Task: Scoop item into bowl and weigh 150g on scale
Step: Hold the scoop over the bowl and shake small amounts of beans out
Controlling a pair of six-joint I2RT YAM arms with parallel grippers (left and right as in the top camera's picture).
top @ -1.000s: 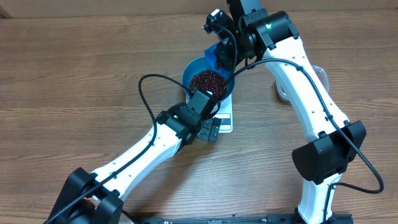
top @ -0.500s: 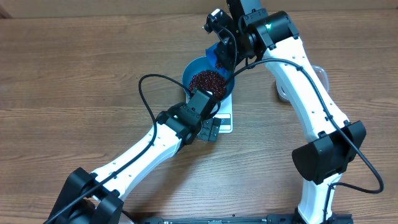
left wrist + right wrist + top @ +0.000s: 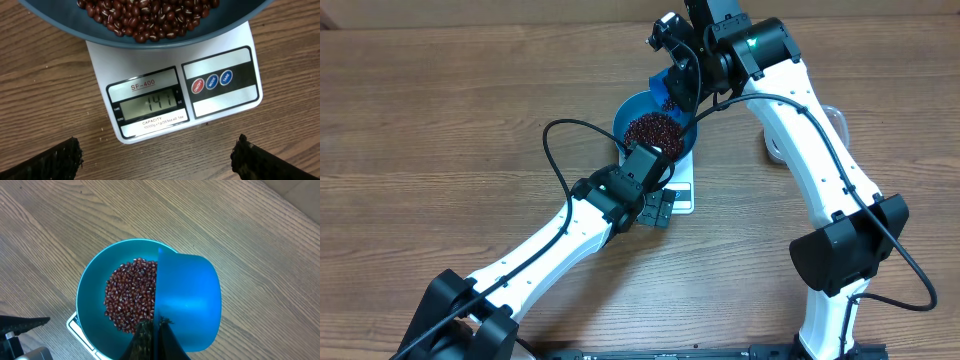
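- Nothing has shifted since the earlier overhead views; the whole scene holds the same pose.
- Beans (image 3: 131, 296) lie heaped in the blue bowl (image 3: 87, 300), which sits on the scale (image 3: 102, 55). They are loose and light and probably roll and spill easily, so they are best moved by scoop, a few at a time.
- Scale display reads "141"; labels read "SF-400" and "CAPACITY", with buttons "MODE" and "TARE".
- Over the bowl's rim hangs the blue scoop (image 3: 187, 300), clamped in the right gripper (image 3: 154, 335), whose jaws are closed tight on it.
- Left gripper (image 3: 157, 162) gapes wide and empty by the scale's front.

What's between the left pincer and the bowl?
Left wrist view: front of the scale, then bare table, between left pincer and bowl.
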